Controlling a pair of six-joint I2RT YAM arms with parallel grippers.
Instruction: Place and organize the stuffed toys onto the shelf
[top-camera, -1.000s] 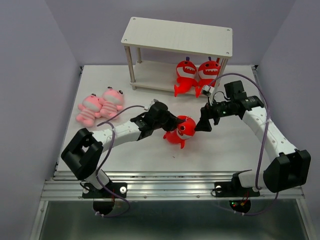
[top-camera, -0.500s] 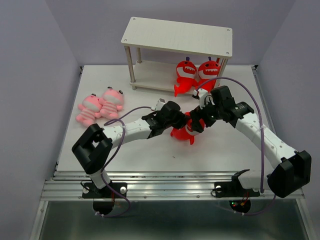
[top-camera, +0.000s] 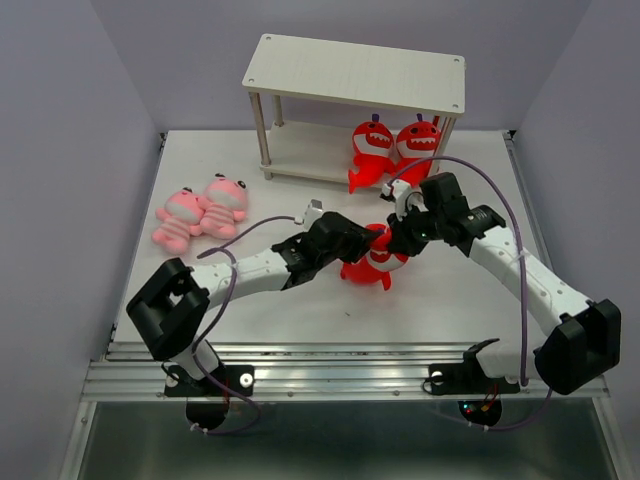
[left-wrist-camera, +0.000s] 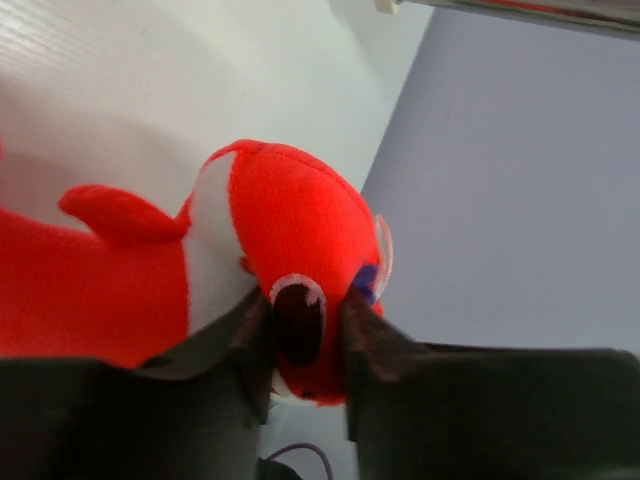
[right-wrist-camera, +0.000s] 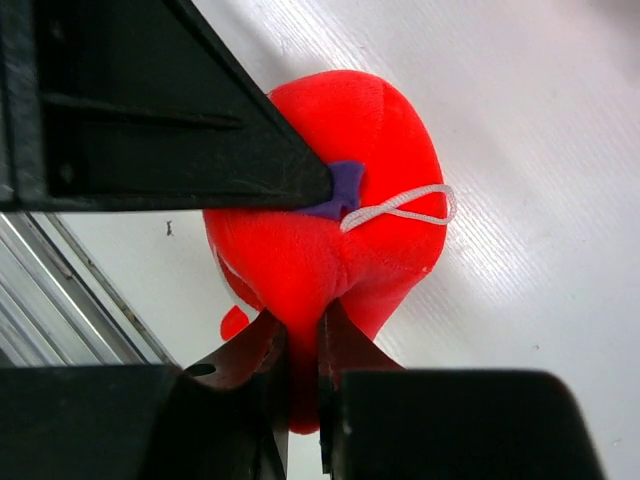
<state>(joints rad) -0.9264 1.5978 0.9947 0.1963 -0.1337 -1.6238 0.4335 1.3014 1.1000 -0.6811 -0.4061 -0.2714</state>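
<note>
Centre of the white surface (top-camera: 260, 300), in front of the shelf: one bright red shark-like plush toy with a white patch (top-camera: 368, 264), with a pincer at either side.

- Left pincer (left-wrist-camera: 305, 330): opening to let go of the red toy's head, one finger either side of the dark eye.
- Right pincer (right-wrist-camera: 300, 345): clamped on a thin fold of the red toy's plush, fingers nearly together.
- Cannot tell whether the toy rests on the surface or hangs just above it.
- Two-tier shelf of pale whitish wood (top-camera: 355, 72) at the far edge. Two more red plush sharks (top-camera: 372, 150) stand on the right end of its lower board, touching each other.
- Two pale pink striped plush toys (top-camera: 205, 208) lie side by side at the far left of the surface, well apart from both arms.

Step, as I read it: a hand-over, or a turning of the toy, between the arms.

Risks:
- Both arms are still at one soft body. If they pull in different directions, the plush stretches or one grip slips.
- The right hold is only a pinch of fabric. As the left lets go, the toy may swing or drop.
- The white cord loop (right-wrist-camera: 400, 205) lies just beside the left finger and could snag there.
- The lower board's right end is crowded. Pushing a third shark in there could topple the standing pair.
</note>
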